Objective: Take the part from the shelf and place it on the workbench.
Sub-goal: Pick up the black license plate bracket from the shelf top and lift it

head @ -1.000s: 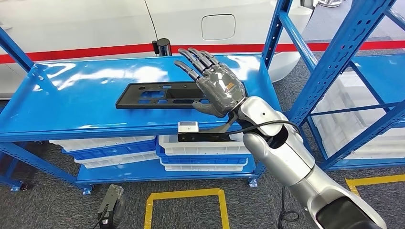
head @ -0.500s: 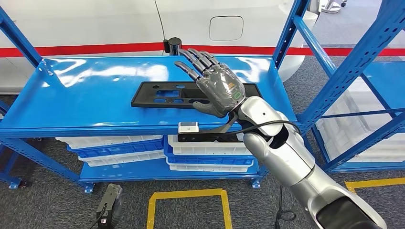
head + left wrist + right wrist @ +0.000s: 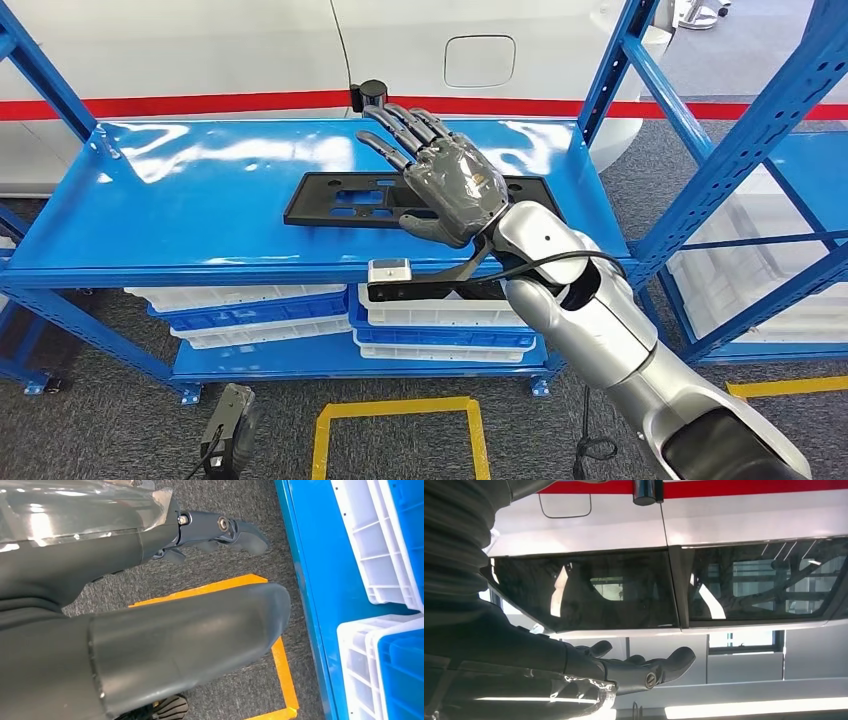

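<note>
The black part (image 3: pixel 400 198), a flat plate with cut-outs, lies on the top board of the blue shelf (image 3: pixel 200 200), near its front edge and toward its right-hand post. My right hand (image 3: pixel 445 185) is raised over the part's right half with its fingers (image 3: pixel 400 125) close together and loosely stretched out, holding nothing. My left hand (image 3: pixel 220 530) hangs above the grey carpet and an orange floor line (image 3: pixel 280 665) beside the shelf, fingers loosely curled around nothing.
</note>
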